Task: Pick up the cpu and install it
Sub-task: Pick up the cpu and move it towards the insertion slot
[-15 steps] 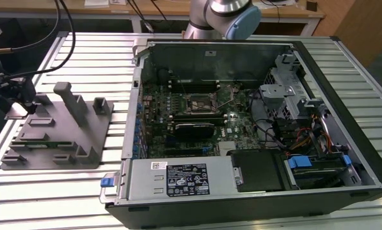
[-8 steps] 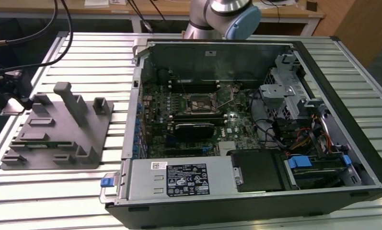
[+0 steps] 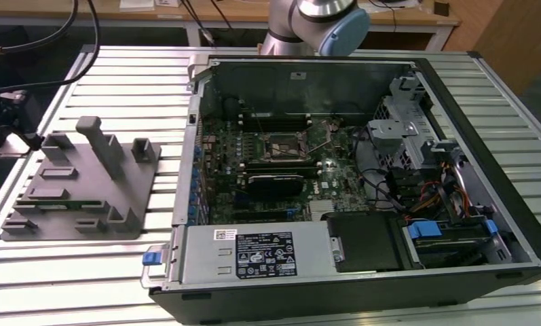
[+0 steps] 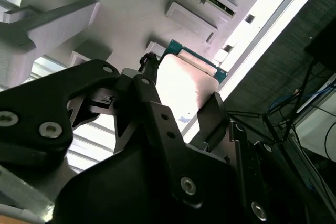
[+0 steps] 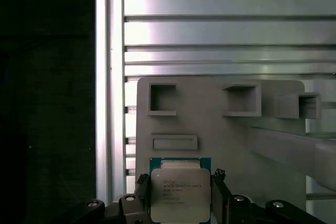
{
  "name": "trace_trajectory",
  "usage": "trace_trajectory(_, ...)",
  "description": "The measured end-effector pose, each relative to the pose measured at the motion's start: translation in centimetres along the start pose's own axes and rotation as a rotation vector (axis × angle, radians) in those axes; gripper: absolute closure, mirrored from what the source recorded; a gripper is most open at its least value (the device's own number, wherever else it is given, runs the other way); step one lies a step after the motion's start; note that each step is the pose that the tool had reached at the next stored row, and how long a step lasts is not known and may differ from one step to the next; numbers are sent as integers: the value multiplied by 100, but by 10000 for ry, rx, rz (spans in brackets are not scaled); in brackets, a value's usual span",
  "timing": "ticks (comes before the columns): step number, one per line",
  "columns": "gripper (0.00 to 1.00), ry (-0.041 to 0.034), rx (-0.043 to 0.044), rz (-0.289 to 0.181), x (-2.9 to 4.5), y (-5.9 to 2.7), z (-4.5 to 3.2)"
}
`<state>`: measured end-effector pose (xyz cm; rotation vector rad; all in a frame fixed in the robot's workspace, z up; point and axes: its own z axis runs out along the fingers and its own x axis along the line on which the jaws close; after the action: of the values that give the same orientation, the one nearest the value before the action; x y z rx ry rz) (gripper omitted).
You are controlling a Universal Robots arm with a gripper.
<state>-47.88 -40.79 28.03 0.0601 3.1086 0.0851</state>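
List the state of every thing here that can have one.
cpu: metal top showing, clamped at two opposite edges.
pincer: shut on the cpu, over the grey fixture tray.
computer case: lying on its side, side panel off, inside exposed.
cpu socket: uncovered, no cooler on it.
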Motion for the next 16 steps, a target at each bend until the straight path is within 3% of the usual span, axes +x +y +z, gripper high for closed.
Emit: trace_trajectory(16, 45, -8, 0, 0, -8, 26, -267)
